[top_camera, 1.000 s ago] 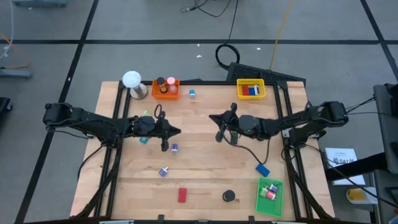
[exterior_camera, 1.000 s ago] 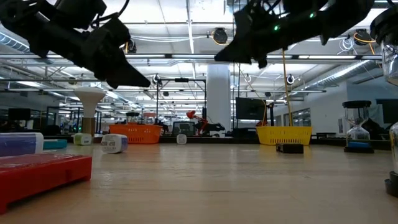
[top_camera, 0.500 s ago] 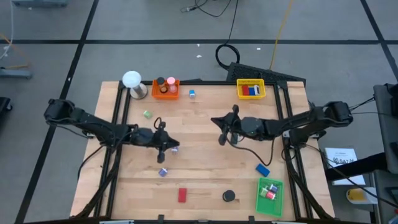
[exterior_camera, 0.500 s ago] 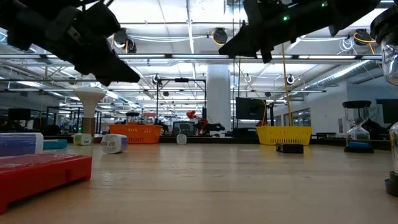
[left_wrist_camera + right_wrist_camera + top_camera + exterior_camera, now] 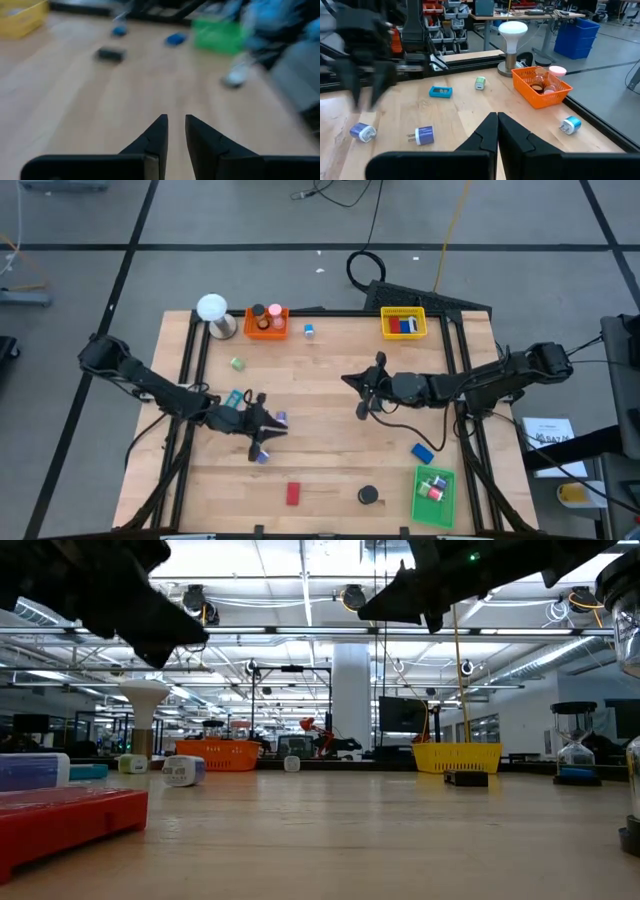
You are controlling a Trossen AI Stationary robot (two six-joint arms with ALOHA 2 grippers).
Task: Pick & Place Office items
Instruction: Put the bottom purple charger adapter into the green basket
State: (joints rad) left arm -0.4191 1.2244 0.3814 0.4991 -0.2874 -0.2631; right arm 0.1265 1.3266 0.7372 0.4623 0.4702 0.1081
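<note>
On the wooden worktop (image 5: 330, 450) stand three trays: one orange tray (image 5: 266, 322) and one yellow tray (image 5: 403, 323) along the far edge, and one green tray (image 5: 433, 495) at the near right corner. The yellow tray holds red and blue blocks; the green one holds small red and green pieces; the orange one holds round pieces.

Loose items, counted from above: one red block (image 5: 293, 494) and one black disc (image 5: 369, 496) near the near edge, one blue block (image 5: 422, 452) just beside the green tray, one teal piece (image 5: 233, 397) and one green bit (image 5: 236, 363) toward the left side, one small blue piece (image 5: 309, 331) beside the orange tray, and two purple-blue pieces (image 5: 263, 456) near the left tool. A white ball lamp (image 5: 212, 309) stands at the far left corner.

The left tool (image 5: 268, 430) hangs above the left middle of the worktop, its fingers (image 5: 156, 136) slightly parted and empty. The right tool (image 5: 364, 392) hangs above the centre, closed on nothing.
</note>
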